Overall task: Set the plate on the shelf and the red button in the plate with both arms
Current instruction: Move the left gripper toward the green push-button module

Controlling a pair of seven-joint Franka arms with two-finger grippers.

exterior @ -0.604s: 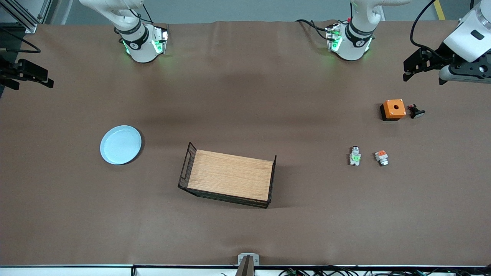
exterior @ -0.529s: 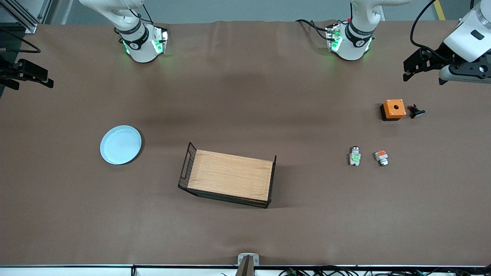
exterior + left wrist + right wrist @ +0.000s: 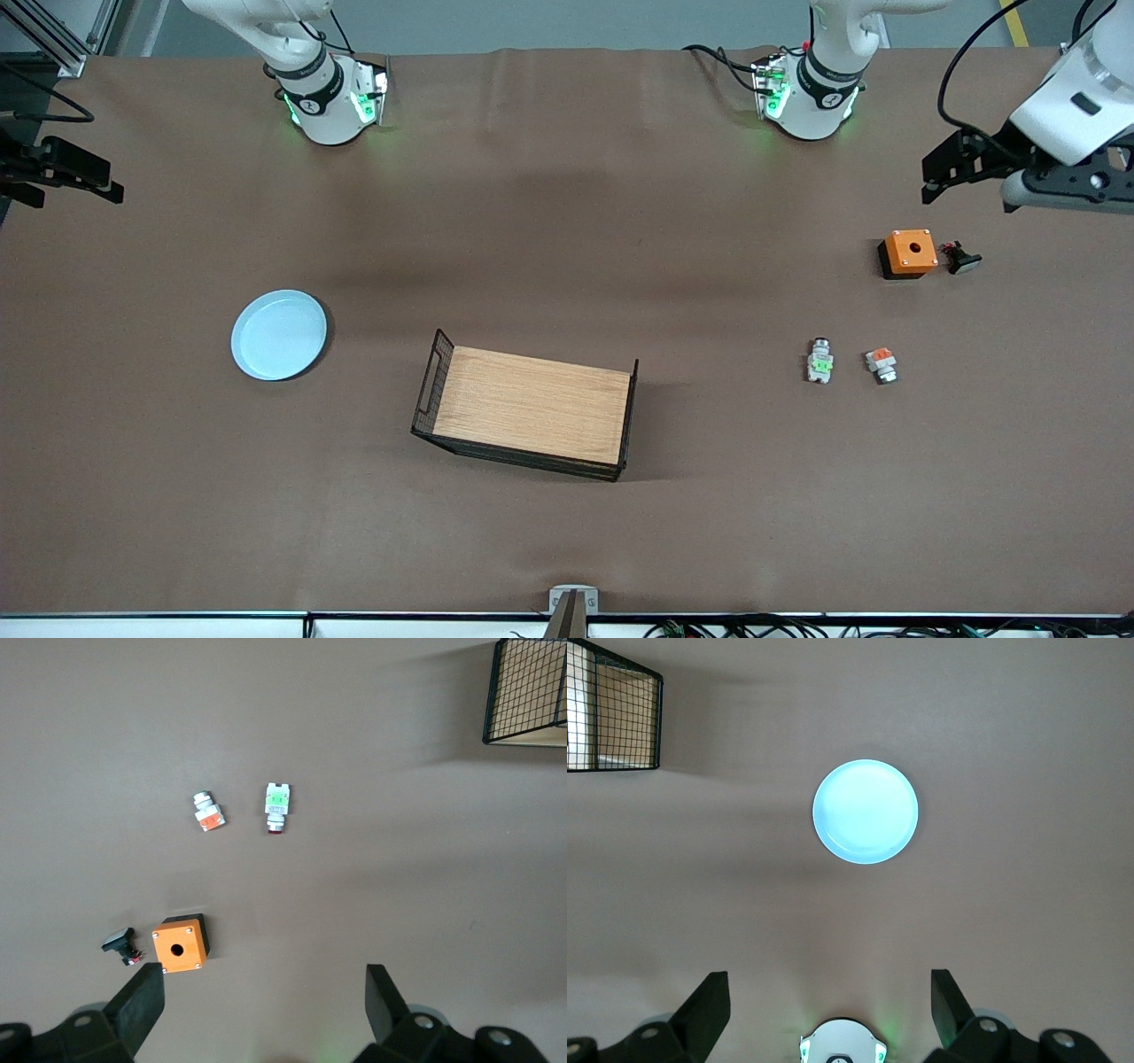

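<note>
The pale blue plate (image 3: 279, 335) lies flat on the table toward the right arm's end; it also shows in the right wrist view (image 3: 866, 811). The red button (image 3: 820, 361), grey-white with a green block, lies toward the left arm's end and shows in the left wrist view (image 3: 277, 805). My left gripper (image 3: 952, 164) is open and empty, high over the table by the orange box; its own view shows it (image 3: 263, 1005) too. My right gripper (image 3: 66, 170) is open and empty, high over the table between its base and the plate, as its own view (image 3: 830, 1010) shows.
A black wire tray with a wooden floor (image 3: 532, 414) stands mid-table. A white part with an orange block (image 3: 881, 364) lies beside the red button. An orange box (image 3: 908, 252) and a black-stemmed button (image 3: 961, 258) lie farther from the front camera.
My left gripper has shifted slightly toward the front camera. The right arm and the things on the table have not moved.
</note>
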